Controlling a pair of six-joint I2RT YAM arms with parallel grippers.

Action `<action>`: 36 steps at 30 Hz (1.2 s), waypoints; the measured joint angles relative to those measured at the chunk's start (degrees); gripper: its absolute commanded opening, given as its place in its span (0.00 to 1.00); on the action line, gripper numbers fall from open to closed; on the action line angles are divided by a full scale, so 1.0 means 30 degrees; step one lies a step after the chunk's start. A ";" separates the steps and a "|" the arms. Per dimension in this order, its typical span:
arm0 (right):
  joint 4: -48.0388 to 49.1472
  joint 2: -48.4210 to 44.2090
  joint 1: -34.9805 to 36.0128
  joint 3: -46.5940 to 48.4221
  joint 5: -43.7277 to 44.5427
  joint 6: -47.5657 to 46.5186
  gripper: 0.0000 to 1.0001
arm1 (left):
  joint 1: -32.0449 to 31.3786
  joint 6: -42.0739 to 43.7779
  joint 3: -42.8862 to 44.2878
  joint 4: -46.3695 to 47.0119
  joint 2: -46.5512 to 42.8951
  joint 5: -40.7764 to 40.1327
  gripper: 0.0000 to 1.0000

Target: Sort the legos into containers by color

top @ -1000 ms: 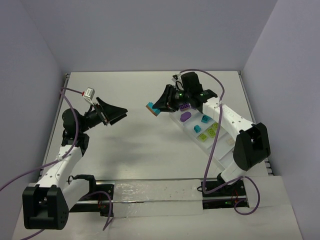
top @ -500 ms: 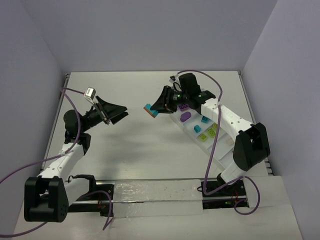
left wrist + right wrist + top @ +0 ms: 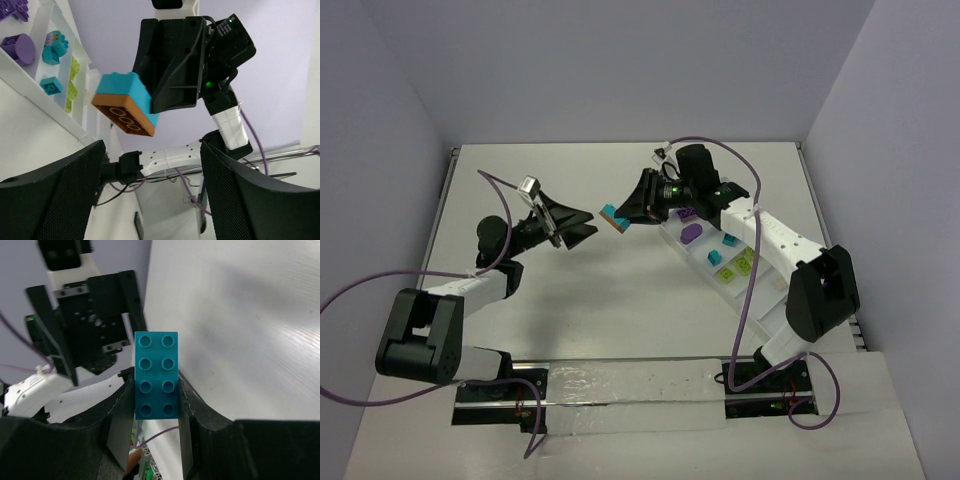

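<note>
Hovering above the desk [image 3: 620,300], near the white tray's [image 3: 47,97] far end, a teal-on-orange-brown lego clump [image 3: 614,217] sits clamped in the right arm's jaws. Left arm's jaws spread wide, facing the clump, near but apart.

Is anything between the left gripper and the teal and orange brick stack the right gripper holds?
Nothing visible. The left gripper, jaws open, faces the brick stack across bare air; only the right gripper touches it.

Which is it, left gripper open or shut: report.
Open: the left gripper has its fingers wide apart, nothing between; the teal-and-brown clump is in the right gripper.
</note>
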 measured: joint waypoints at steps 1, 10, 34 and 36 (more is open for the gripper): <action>0.0681 0.0000 0.0000 -0.0114 -0.0300 0.0344 0.00 | -0.0057 -0.0353 -0.0003 0.0610 0.0376 -0.0059 0.81; 0.4143 0.0015 0.0084 -0.1078 -0.2177 0.2493 0.00 | -0.0629 -0.2215 -0.0016 0.2878 0.2068 -0.0316 0.76; 0.4236 0.0401 0.0554 -0.0794 -0.2469 0.2383 0.00 | -0.0879 -0.2815 0.0303 0.3839 0.2701 -0.0418 0.31; 0.4277 0.0401 0.0554 -0.0794 -0.2471 0.2319 0.00 | -0.0879 -0.2912 0.0303 0.3854 0.2667 -0.0464 0.17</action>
